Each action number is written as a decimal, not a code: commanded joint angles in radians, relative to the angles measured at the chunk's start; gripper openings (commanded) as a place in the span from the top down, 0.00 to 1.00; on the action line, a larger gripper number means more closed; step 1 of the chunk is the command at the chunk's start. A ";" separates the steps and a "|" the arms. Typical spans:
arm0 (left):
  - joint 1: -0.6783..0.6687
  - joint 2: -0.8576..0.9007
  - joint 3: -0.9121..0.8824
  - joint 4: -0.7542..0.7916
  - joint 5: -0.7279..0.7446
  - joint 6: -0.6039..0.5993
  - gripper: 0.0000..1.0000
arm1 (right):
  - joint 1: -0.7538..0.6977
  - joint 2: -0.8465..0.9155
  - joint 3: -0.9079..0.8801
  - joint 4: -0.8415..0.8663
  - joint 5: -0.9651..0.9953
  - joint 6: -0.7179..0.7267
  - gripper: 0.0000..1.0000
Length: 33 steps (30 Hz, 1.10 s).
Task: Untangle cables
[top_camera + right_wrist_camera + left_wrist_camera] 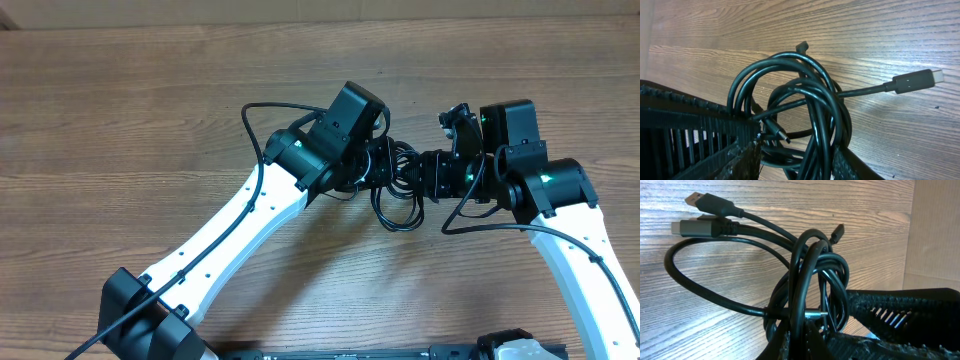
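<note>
Closest to us, in the left wrist view, the left gripper (pixel 826 326) is closed right down on the cables (pixel 800 280), and the black coils drop between its ribbed fingers (pixel 900 311). A bare silver tip (pixel 816 315) pokes out just beside the pinch. In the right wrist view, the right gripper (pixel 795 156) has its jaws part-way apart. Several strands fill the gap between its fingers (pixel 695 127), so we judge it is clamped on the same bundle from the other side. A little further out, the cords wind round each other in tight overlapping loops, and we cannot trace which strand belongs to which. Beyond the knot some ends stick out free above the wood. These are two flat plugs (pixel 699 214) side by side, a small dark plug (pixel 839 231) and one longer plug (pixel 916 80) stretched away from the coil. From overhead, both arms meet near the middle of the table (pixel 120 120) with the bundle between them, one loop hanging toward the near edge. We judge the task is barely begun. Both grips are set but no cord is separated, so every cord has yet to be drawn out of the loops and laid apart.
</note>
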 commanded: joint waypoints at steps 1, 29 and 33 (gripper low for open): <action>-0.003 -0.003 0.002 0.014 0.060 -0.013 0.96 | 0.006 -0.015 -0.020 0.013 0.013 -0.005 0.56; -0.002 -0.003 0.002 0.033 0.097 0.061 0.96 | 0.006 -0.015 -0.036 0.016 0.066 -0.004 0.65; -0.002 -0.003 0.002 0.034 0.096 0.090 0.96 | 0.005 -0.015 -0.036 0.016 0.066 -0.001 0.64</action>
